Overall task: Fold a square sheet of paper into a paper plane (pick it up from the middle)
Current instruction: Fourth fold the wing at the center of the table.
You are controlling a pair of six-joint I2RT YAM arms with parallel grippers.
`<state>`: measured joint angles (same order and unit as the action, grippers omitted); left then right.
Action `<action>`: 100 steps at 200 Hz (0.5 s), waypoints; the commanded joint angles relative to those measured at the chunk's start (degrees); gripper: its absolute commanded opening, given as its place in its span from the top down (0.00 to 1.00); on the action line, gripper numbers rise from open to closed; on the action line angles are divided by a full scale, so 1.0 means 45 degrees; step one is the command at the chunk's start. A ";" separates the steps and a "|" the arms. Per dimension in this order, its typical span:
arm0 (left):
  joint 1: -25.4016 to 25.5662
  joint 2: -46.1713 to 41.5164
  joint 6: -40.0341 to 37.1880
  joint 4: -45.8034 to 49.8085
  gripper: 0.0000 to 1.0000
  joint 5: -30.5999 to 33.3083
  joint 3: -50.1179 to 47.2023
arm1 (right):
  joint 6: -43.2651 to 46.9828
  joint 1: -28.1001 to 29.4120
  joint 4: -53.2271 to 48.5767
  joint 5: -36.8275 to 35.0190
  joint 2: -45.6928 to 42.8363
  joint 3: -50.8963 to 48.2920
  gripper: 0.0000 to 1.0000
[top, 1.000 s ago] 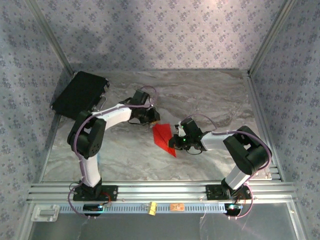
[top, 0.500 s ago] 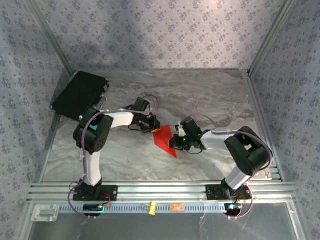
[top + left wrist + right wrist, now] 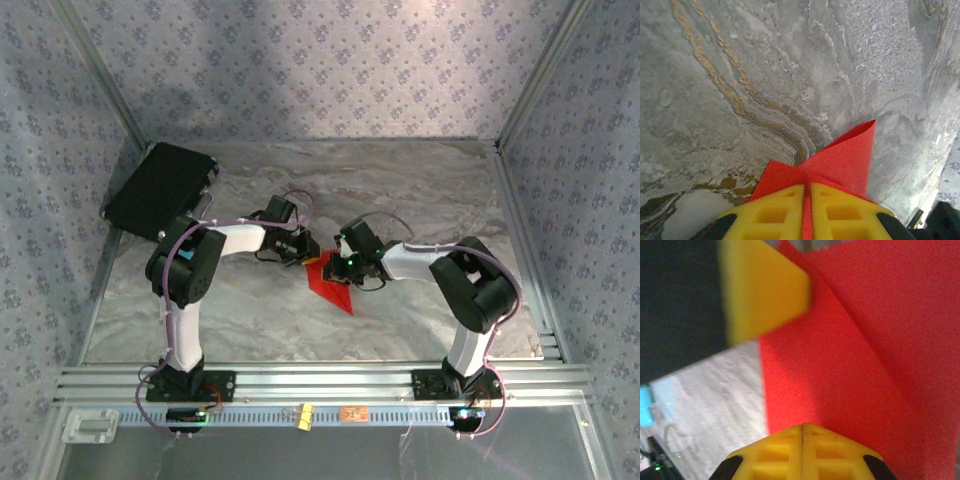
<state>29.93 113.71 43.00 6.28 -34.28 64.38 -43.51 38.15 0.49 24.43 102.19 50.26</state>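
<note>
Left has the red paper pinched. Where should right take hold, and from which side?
I'd pinch the right-hand edge of the red paper, coming in low from the right. The left gripper is nearly closed on a fold at its left end, so the opposite edge looks unclamped, and thin paper only offers edges. The right gripper is shut and would need to open first.

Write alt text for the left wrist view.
The left gripper is nearly closed on red paper, a thin red strip showing between its yellow fingers. Beyond them the paper fans out with one corner curling up, over a grey marbled table with orange veins.
</note>
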 commanded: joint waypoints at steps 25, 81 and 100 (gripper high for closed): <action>-0.0176 0.0394 -0.0376 0.0858 0.87 0.0723 -0.0191 | -0.0332 0.0127 -0.0206 -0.0344 -0.0561 -0.1281 0.96; -0.0175 0.0434 -0.0377 0.0869 0.87 0.0714 -0.0192 | -0.0435 0.0137 -0.0002 -0.0145 -0.1933 -0.2502 0.94; -0.0185 0.0454 -0.0364 0.0886 0.87 0.0724 -0.0186 | -0.0410 0.0119 -0.0110 -0.0262 -0.2358 -0.3022 0.93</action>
<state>29.93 113.71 42.61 6.35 -34.28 64.38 -44.77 38.41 3.64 23.83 94.26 39.79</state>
